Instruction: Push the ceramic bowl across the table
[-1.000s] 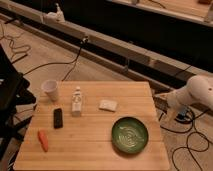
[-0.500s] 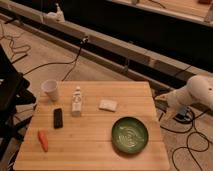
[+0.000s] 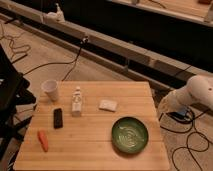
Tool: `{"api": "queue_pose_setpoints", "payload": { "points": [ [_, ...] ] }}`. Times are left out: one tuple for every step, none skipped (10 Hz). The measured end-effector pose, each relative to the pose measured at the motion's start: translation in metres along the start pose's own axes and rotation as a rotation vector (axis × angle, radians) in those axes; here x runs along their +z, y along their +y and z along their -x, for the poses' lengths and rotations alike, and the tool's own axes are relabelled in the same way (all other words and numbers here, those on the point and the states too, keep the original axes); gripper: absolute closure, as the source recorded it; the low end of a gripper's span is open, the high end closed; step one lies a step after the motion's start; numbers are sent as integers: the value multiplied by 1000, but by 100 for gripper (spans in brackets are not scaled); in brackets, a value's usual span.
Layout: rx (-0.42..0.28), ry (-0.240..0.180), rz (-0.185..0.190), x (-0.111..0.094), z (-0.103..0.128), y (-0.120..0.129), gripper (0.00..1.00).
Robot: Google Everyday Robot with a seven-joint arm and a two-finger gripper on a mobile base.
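Note:
The ceramic bowl (image 3: 130,134) is a wide dark green dish with pale swirls in its centre. It sits on the front right part of the wooden table (image 3: 95,145). My white arm reaches in from the right, beyond the table's right edge. Its gripper (image 3: 166,104) is at the arm's left end, just off the table's right edge and level with the table's far half. It is apart from the bowl, behind it and to its right.
On the table stand a white cup (image 3: 50,90) at the far left, a small white bottle (image 3: 77,101), a black phone-like block (image 3: 58,118), an orange carrot (image 3: 43,140) and a pale sponge (image 3: 107,105). Cables lie on the floor at right (image 3: 192,145) and left.

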Motion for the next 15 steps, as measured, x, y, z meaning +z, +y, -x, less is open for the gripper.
{"api": "queue_pose_setpoints", "payload": {
  "points": [
    [0, 0, 0, 0, 0, 0, 100],
    [-1, 2, 3, 1, 0, 1, 100],
    [-5, 9, 35, 8, -3, 11, 100],
    [-9, 17, 58, 14, -5, 20, 100],
    [-13, 22, 87, 21, -7, 31, 100],
    [-12, 12, 114, 28, -5, 40, 100],
    [-11, -9, 146, 35, -1, 51, 100],
    [-22, -27, 171, 41, 4, 61, 100],
    [-35, -43, 203, 49, 6, 73, 100],
    [-41, -53, 224, 53, 7, 81, 100],
    [-41, -53, 224, 53, 7, 81, 100],
    [-41, -52, 222, 53, 7, 81, 100],
    [-41, -52, 222, 53, 7, 81, 100],
    [-43, -48, 218, 52, 7, 79, 100],
    [-45, -35, 220, 52, 2, 78, 100]
  ]
}}
